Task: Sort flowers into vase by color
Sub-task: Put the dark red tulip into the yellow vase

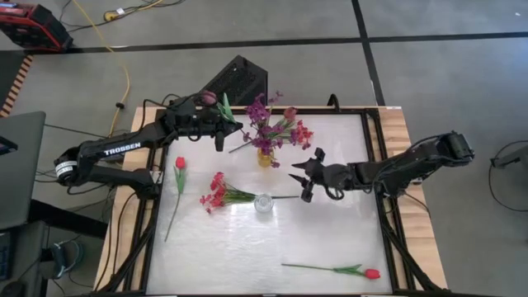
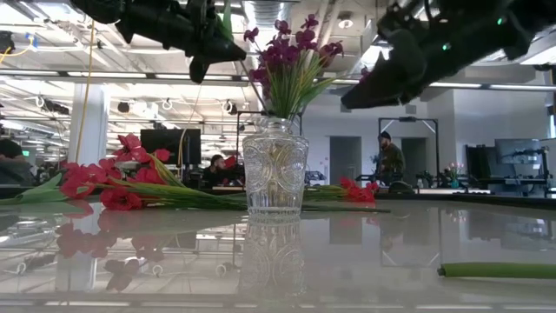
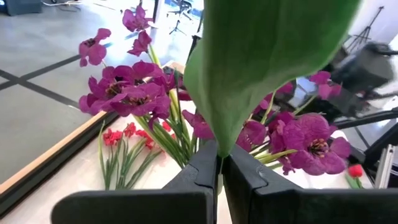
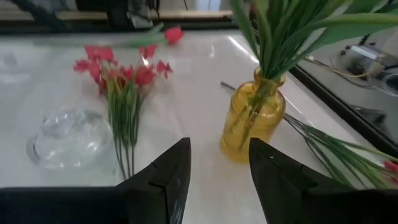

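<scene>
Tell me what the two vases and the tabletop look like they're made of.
Yellow vase: likely amber-tinted glass, smooth and glossy; the stems show through it. Clear vase: probably cut or pressed glass, with a faceted pattern that glints. Tabletop: a pale, glossy sheet, perhaps laminate or acrylic; it mirrors the clear vase and flowers.

A yellow cable [image 1: 124,62] is running across the grey floor [image 1: 313,70] behind the bench [image 1: 330,239]. A person [image 2: 390,158] is standing in the room beyond.

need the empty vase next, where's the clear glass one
In the high view the clear vase stands mid-table, just right of the red flower spray and in front of the yellow vase.
</scene>
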### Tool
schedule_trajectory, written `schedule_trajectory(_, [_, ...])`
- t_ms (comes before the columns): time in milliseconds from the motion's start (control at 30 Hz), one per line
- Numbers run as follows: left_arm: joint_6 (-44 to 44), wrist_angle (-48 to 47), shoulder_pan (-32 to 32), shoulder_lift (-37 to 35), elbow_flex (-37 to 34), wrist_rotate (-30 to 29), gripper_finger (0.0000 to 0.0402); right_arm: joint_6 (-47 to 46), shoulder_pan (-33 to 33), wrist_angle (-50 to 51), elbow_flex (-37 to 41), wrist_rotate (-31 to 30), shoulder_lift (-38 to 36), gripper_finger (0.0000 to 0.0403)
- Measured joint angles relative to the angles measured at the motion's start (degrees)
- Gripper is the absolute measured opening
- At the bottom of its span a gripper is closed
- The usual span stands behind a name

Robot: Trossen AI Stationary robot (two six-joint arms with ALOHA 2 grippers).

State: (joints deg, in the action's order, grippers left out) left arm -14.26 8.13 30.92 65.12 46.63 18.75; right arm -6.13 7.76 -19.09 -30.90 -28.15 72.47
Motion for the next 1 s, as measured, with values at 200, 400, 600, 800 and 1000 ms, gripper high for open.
schedule_trajectory(200, [-1.2,1.2,0.0,0.0,0.0,0.5,0.0,0.0,-4.5,-6.1,2.4,4.6,0.0,0.0187])
schedule_trajectory(400, [-1.3,1.4,-0.2,0.2,0.0,0.5,0.0,1.6,-7.7,-16.7,3.2,6.9,7.1,0.0187])
schedule_trajectory(600, [-1.4,1.9,-1.4,1.2,0.0,-0.1,0.0,4.8,-11.4,-31.8,3.0,7.2,19.1,0.0187])
schedule_trajectory(800, [-1.4,1.5,-1.6,1.4,0.0,-1.0,0.0,4.7,-14.6,-36.9,-0.1,9.9,27.0,0.0187])
schedule_trajectory(1000, [-1.3,1.0,-1.6,1.4,0.0,-1.0,0.0,5.4,-15.7,-37.2,-5.1,11.8,31.8,0.0187])
